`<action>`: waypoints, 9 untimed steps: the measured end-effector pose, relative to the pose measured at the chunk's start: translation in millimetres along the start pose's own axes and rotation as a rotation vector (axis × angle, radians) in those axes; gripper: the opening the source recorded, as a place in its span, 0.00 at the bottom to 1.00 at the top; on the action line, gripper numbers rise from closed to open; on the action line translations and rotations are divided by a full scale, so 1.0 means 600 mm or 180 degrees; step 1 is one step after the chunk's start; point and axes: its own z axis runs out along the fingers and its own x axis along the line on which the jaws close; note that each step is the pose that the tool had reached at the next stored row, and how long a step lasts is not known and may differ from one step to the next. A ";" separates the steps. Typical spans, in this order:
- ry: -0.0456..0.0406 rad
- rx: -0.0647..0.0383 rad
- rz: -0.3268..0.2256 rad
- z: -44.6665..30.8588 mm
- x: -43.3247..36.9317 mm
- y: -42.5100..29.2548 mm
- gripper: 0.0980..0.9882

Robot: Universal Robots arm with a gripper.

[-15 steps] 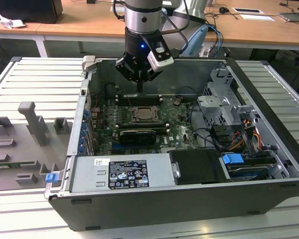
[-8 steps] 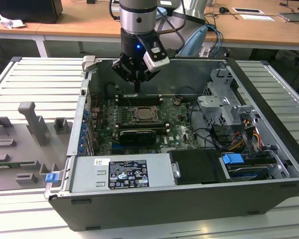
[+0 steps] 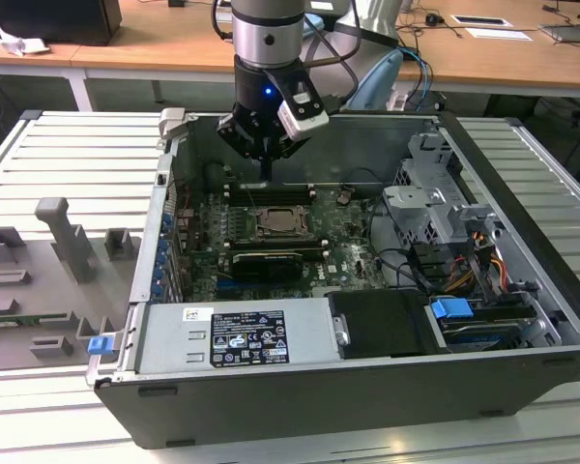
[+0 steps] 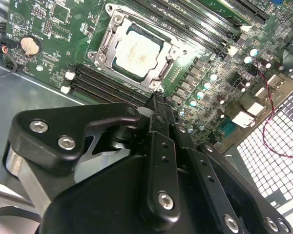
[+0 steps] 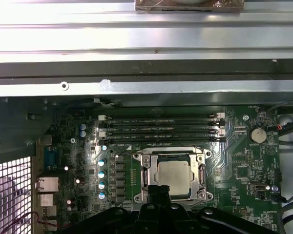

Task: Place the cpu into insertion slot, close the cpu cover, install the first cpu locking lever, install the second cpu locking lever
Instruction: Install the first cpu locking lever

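Note:
The cpu [image 4: 139, 51] lies flat in its socket on the green motherboard, its pale metal top showing through the square window of the cpu cover [image 4: 105, 41]. That silvery frame lies down around the chip. The exterior view shows the cpu [image 3: 278, 218] in the middle of the open computer case. My gripper [image 3: 267, 172] hangs a little above the board, just behind the socket, over the memory slots. Its black fingers meet in a narrow tip, shut and holding nothing. In both wrist views the gripper [image 4: 157, 103] [image 5: 158, 189] ends close to one edge of the socket, apart from the cpu [image 5: 173, 171].
Memory slots [image 5: 161, 129] run along both sides of the socket. A black rectangular card [image 3: 261, 263] stands in front of it. The power supply [image 3: 237, 333], drive cage [image 3: 425, 193] and loose cables fill the case's front and right. A grey fixture [image 3: 68, 242] lies outside at the exterior view's left.

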 end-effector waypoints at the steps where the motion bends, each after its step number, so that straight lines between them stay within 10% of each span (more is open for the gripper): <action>1: 0.0000 -0.0003 0.0000 0.000 0.000 0.000 0.01; 9: 0.0000 -0.0017 -0.0001 0.001 0.001 0.000 0.01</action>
